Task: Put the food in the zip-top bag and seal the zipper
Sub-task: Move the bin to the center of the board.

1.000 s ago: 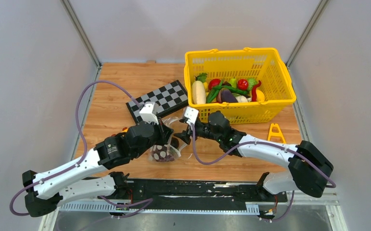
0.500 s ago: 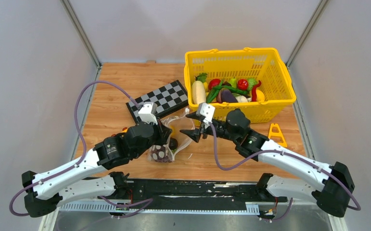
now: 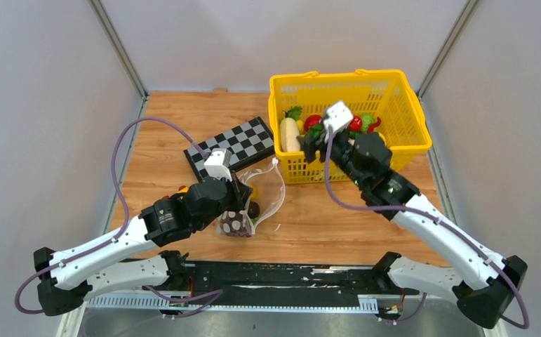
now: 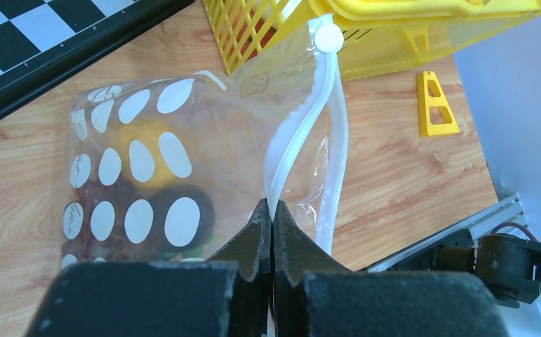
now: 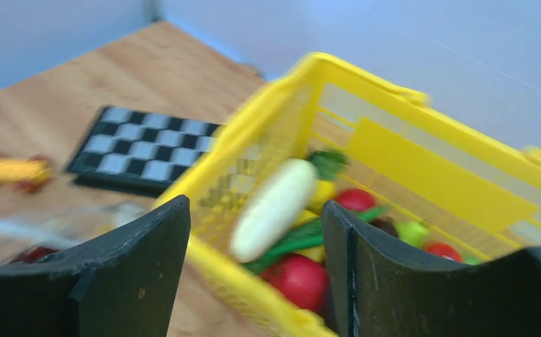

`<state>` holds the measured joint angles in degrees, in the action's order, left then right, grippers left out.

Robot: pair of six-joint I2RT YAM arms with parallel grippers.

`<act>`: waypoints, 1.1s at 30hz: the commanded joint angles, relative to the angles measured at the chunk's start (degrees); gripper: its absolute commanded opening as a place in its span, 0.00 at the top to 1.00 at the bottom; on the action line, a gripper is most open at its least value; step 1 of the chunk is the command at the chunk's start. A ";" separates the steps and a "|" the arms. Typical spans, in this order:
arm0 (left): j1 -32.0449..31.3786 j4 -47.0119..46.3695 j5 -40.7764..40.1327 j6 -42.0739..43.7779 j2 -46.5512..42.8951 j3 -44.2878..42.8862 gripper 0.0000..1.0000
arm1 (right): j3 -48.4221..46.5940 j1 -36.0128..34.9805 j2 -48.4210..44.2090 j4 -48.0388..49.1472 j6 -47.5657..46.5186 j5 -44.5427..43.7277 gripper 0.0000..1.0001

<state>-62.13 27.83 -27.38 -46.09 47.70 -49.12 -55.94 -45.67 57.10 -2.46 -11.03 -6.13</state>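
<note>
The clear dotted zip-top bag (image 3: 264, 191) lies on the wooden table in front of the checkerboard, with dark and yellow food inside (image 4: 156, 139). My left gripper (image 4: 272, 210) is shut on the bag's mouth edge at the white zipper (image 4: 302, 130); it also shows in the top view (image 3: 243, 205). My right gripper (image 5: 253, 232) is open and empty, hovering at the front left corner of the yellow basket (image 3: 311, 142). Between its fingers I see the long cream-white vegetable (image 5: 274, 207) and a red round fruit (image 5: 299, 281). More food fills the basket (image 3: 290, 135).
The yellow basket (image 3: 401, 149) stands at the back right. The black-and-white checkerboard (image 3: 234, 144) lies just behind the bag. A yellow triangular piece (image 3: 402, 194) lies right of the basket's front. A small orange-yellow toy (image 5: 8, 170) lies left of the bag.
My right arm has lifted away from the bag's mouth and swung back and right to the basket, gripper open. My left gripper has kept its hold on the bag's edge.
</note>
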 commanded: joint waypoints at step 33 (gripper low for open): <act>0.10 -3.97 5.27 0.43 0.99 -0.14 1.00 | -15.96 12.29 25.01 -31.58 12.87 21.67 0.33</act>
<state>-62.11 26.74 -23.00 -45.93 48.51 -49.04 -70.67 -27.88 78.11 -31.86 -1.32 9.58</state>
